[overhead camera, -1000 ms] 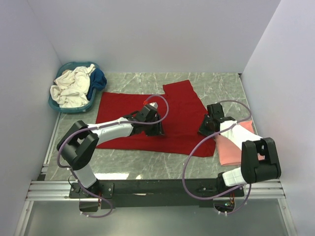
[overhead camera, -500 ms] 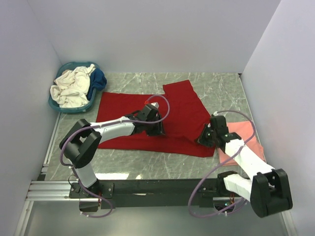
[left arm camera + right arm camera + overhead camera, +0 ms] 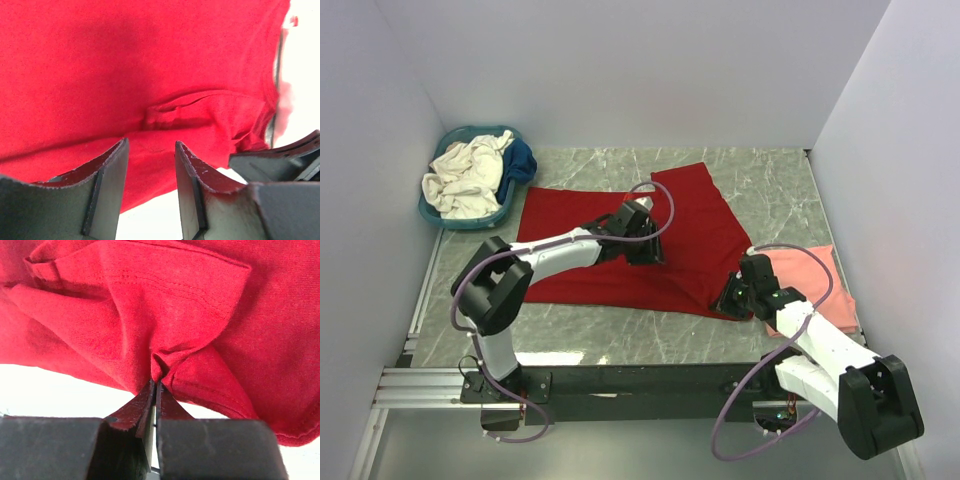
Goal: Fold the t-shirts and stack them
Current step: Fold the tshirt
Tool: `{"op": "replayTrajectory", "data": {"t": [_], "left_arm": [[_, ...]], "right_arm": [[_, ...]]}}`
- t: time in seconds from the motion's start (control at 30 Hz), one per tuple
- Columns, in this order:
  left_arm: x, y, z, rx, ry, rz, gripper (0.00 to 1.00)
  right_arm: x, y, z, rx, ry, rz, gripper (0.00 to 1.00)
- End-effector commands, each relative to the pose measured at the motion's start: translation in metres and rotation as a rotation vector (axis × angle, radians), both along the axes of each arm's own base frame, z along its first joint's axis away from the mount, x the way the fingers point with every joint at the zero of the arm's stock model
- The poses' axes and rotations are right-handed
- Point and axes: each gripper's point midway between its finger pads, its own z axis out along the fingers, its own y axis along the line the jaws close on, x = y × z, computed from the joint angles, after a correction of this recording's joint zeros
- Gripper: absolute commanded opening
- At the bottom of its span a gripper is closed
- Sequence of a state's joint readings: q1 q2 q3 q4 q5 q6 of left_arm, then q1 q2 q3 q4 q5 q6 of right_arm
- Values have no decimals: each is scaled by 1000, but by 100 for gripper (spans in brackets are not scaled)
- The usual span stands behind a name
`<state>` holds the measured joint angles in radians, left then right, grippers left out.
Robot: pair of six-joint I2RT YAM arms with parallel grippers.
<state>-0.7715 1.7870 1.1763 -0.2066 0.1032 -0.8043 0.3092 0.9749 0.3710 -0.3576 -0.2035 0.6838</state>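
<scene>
deep red cloth t-shirt (image 3: 582, 222): spread on marble bench (image 3: 775, 180) | right gripper (image 3: 155, 384): jaws clenched on its near right edge | left gripper (image 3: 150, 150): jaws released, apparently just above the cloth | draw the fold over slowly, evenly

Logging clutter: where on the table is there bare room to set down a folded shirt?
The table is bare at the far right corner, behind the pink t-shirt and right of the red t-shirt, and along the near strip in front of the red one. Crowded: the basket far left; near right, the right gripper pinches the red t-shirt beside the pink.
</scene>
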Motion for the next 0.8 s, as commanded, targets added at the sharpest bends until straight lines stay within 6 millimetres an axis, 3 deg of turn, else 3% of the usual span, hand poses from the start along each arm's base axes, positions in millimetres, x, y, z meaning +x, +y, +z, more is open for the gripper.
{"op": "replayTrajectory", "data": {"t": [0.0,0.23,0.27,0.6,0.77], "left_arm": [[12,-19,18,-28,-56,-60,48],[26,-38,7,15,-82,-153,48],[26,-40,-2,24,-66,-166,48],[13,-73,-26,60,-65,-290,46],[8,-80,-28,59,-65,-313,46]], "right_arm": [[8,4,8,13,-43,-14,6],[14,-1,17,-14,-68,-26,24],[14,-2,18,-18,-73,-29,24],[14,-3,17,-20,-73,-37,25],[15,-3,17,-24,-76,-38,25]]}}
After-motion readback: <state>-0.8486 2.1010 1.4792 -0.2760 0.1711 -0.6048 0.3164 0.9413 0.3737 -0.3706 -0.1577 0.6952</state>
